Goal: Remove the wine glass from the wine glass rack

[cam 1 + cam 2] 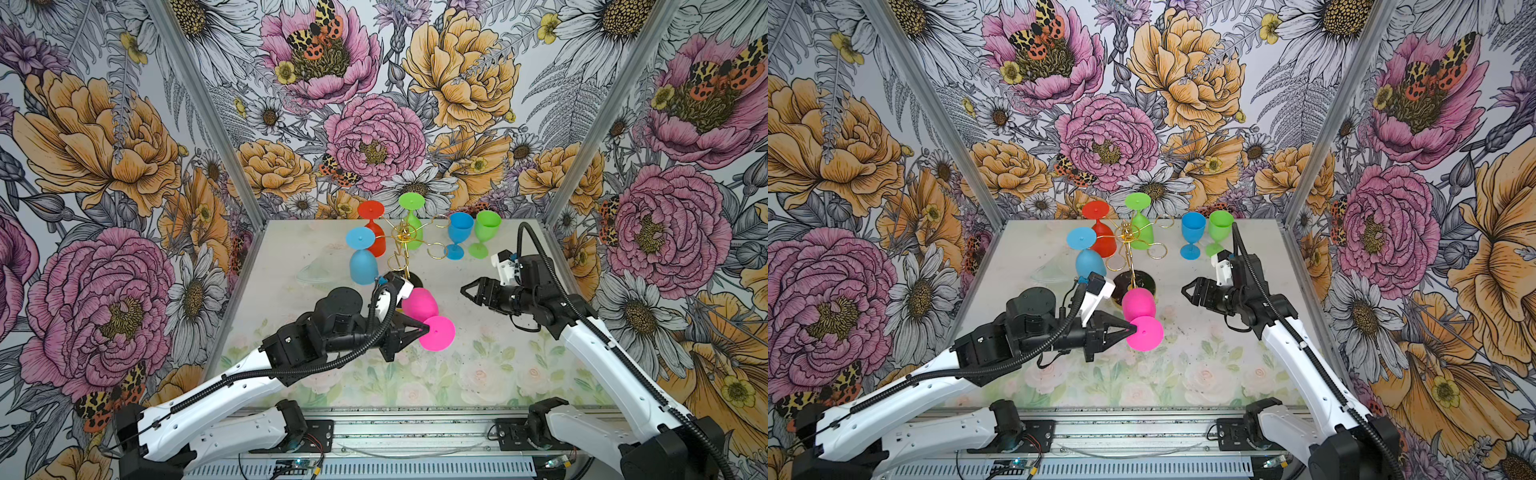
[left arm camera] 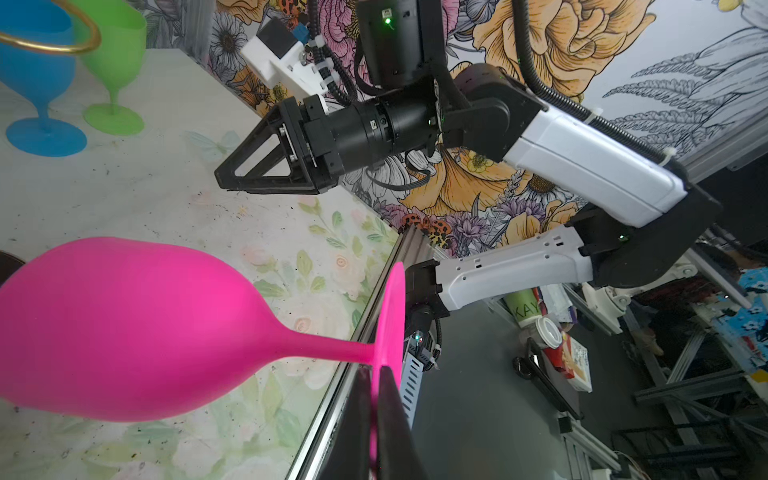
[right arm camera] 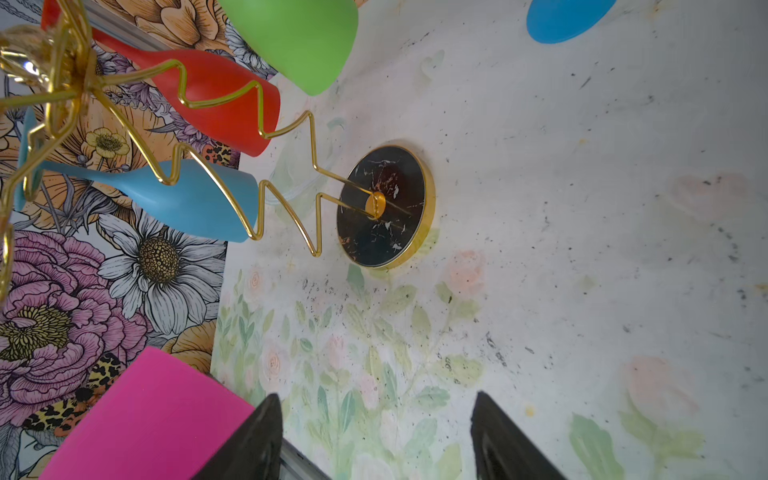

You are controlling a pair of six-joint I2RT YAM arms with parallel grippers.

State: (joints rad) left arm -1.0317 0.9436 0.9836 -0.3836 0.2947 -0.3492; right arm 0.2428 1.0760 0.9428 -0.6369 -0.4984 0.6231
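Top views both showed the left gripper clamped tight on the edge of the round foot of the pink wine glass. The glass hung in the air, tipped over. Its cup was close to the black base of the wine glass rack, and it was already off its hook. The right gripper waited near by with its jaws apart and nothing in them. A standing blue glass and a standing green glass were on the table, far back on the right.

Left wrist view showed how small the hold was. The two fingers pinched only the thin rim of the foot, and the big cup stuck out to one side. I think a hold like that could slip or twist, so the arm should go slowly and not jerk.

Right wrist view looked past the open fingers at the rack's base, with the pink cup just beside them. A hung red glass and a hung blue glass were on the wire arms. The best move, I think, was to draw the pink glass away from the post first. Then turn it foot down over a bare part of the table, or let the right gripper take the stem.
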